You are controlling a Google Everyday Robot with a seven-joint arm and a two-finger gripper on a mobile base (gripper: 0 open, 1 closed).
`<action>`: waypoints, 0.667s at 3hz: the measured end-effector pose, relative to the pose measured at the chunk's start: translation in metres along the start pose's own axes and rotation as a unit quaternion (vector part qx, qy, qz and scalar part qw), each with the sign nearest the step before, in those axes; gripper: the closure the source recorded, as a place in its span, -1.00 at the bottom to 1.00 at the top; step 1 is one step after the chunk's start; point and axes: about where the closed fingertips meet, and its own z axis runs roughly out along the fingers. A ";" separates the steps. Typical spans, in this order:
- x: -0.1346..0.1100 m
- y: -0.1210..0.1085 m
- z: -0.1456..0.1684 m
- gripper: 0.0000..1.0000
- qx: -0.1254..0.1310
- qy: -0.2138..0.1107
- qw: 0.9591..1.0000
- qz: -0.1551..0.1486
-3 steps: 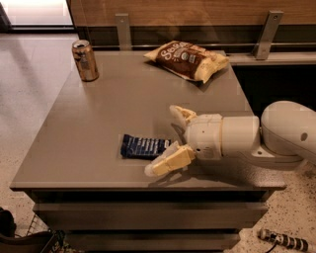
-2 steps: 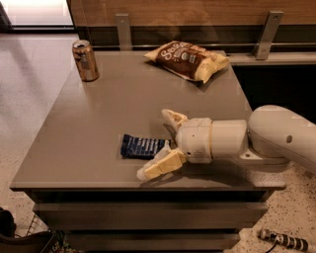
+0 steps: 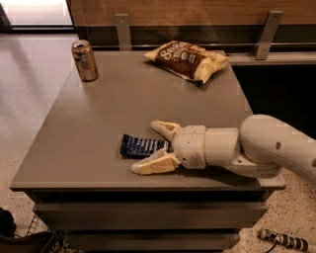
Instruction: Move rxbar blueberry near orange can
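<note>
Fingers (image 3: 165, 129) of the gripper (image 3: 144, 147) are spread wide, one on each side of the rxbar blueberry (image 3: 137, 146). The gripper lies low over the table (image 3: 113, 99), near its front edge, reaching in from the right on the end of a thick white arm (image 3: 266, 146). The far finger points left past the bar's upper right corner. The near finger runs along the tabletop just in front of the bar's lower edge. The bar's right end sits inside the gap between them, and its left end sticks out beyond the fingertips. Whether either finger touches the wrapper cannot be told. The bar lies flat on the table, dark navy with pale lettering, its long side running roughly left to right.

The orange can (image 3: 85, 60) stands upright at the back left corner of the table, well apart from the bar and the gripper, with a wide stretch of tabletop between them. Its top rim is silver. A brown-and-cream chip bag (image 3: 187, 59) lies flat near the back edge, right of centre, well apart from both the can and the bar. Behind the table runs a wooden panel (image 3: 197, 10) with two metal brackets (image 3: 123, 29) standing upright against it. Pale speckled floor (image 3: 29, 99) shows to the left of the table.
</note>
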 end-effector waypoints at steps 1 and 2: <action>-0.001 0.001 0.001 0.15 -0.001 0.000 1.000 -0.001; -0.001 0.001 0.001 0.61 -0.001 0.000 1.000 -0.001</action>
